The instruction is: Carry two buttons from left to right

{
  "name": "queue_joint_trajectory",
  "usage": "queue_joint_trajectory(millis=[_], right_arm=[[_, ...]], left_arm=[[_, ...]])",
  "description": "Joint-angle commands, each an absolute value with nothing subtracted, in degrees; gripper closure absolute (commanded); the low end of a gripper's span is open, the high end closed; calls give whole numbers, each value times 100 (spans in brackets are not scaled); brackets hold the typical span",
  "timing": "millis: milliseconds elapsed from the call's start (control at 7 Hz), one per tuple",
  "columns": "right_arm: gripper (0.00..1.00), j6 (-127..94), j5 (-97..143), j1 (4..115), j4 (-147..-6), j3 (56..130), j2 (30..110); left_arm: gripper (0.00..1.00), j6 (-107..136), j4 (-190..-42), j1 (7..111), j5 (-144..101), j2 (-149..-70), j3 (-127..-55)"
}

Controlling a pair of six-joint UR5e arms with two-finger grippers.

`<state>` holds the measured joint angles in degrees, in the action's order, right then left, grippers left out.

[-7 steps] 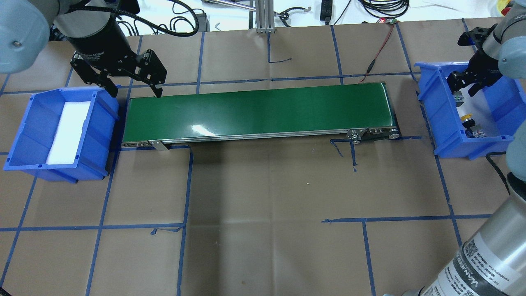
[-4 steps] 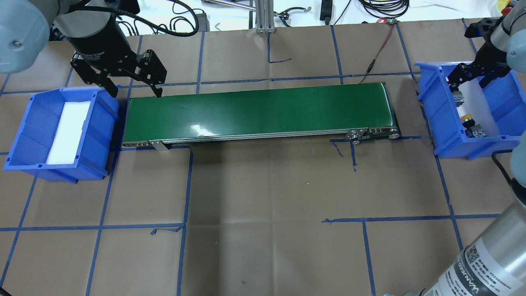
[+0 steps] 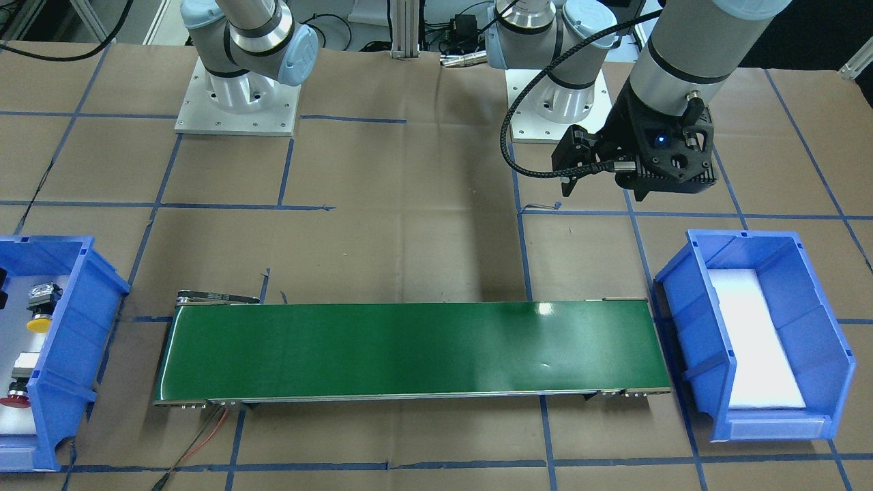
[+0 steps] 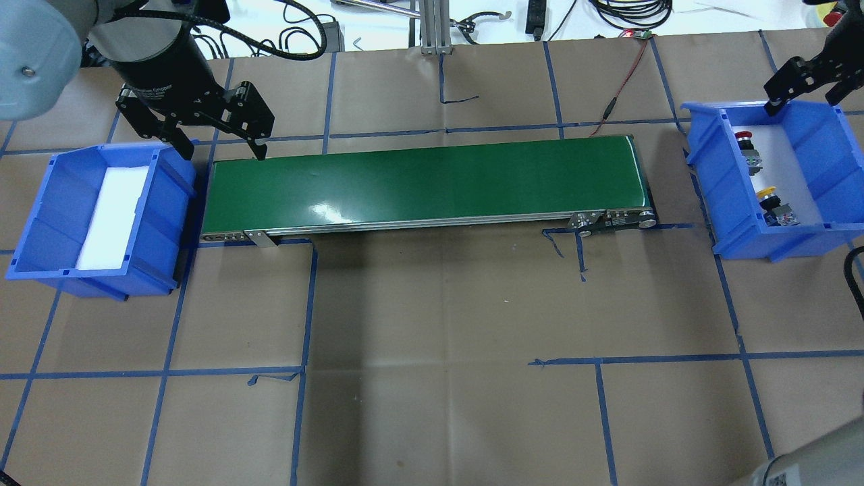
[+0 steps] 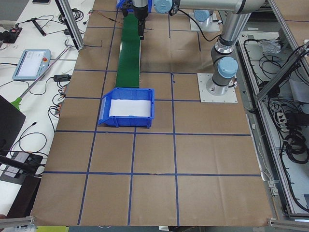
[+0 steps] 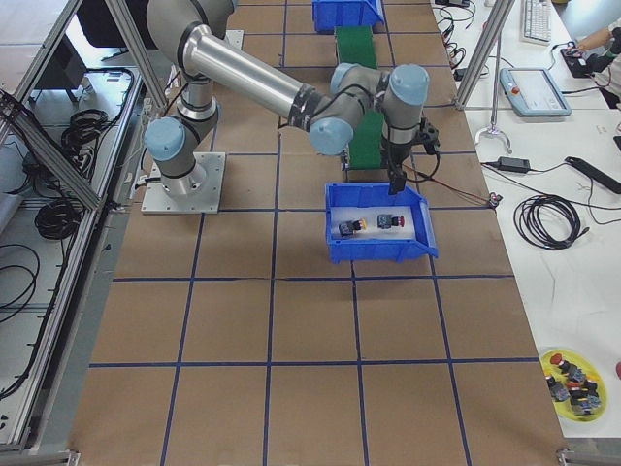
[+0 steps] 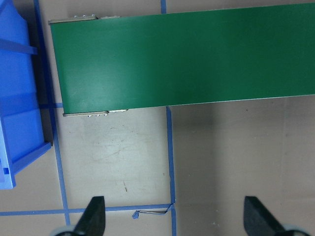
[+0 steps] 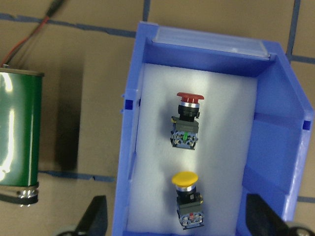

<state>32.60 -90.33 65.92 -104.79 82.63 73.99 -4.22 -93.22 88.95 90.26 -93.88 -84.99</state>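
The red-capped button [image 4: 746, 144] and the yellow-capped button [image 4: 769, 199] lie on white foam in the right blue bin [image 4: 829, 148]. Both also show in the right wrist view: red [image 8: 187, 120], yellow [image 8: 186, 196]. My right gripper [image 4: 804, 91] is open and empty, above the middle of the bin; its fingers [image 8: 96, 216] frame the bin from high up. My left gripper [image 4: 223, 147] is open and empty, above the brown paper just in front of the left end of the green conveyor belt [image 4: 425, 182], next to the left blue bin [image 4: 40, 202]. Its fingertips [image 7: 93, 216] show over brown paper.
The left bin holds only a white foam pad [image 4: 111, 216]. The table has brown paper with blue tape lines. A red wire [image 4: 624, 81] runs to the belt's far right end. Cables and a metal post [image 4: 432, 27] stand beyond the far edge.
My right gripper has risen out of the right bin and moved back toward the far right, uncovering the red button. The left arm has not moved.
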Motion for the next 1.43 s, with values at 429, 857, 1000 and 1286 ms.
queue_joint_trajectory(millis=[429,857,1000,1286], right_arm=[[0,-27,-9035,8449,-9255,8437,8953],[0,-817,-9062,9562,-9334,8859,8956],[0,-774,-9062,9562,-9282,8868,8947],[0,-721,-9070,9501,-9220,8877,8991]], left_arm=[[0,-422,-9325,8895,9026,-9395,-8499],[0,-422,-9325,8895,9026,-9396,-8508],[0,-422,-9325,8895,9026,-9396,-8508],[0,-422,-9325,8895,9026,-9396,-8508]])
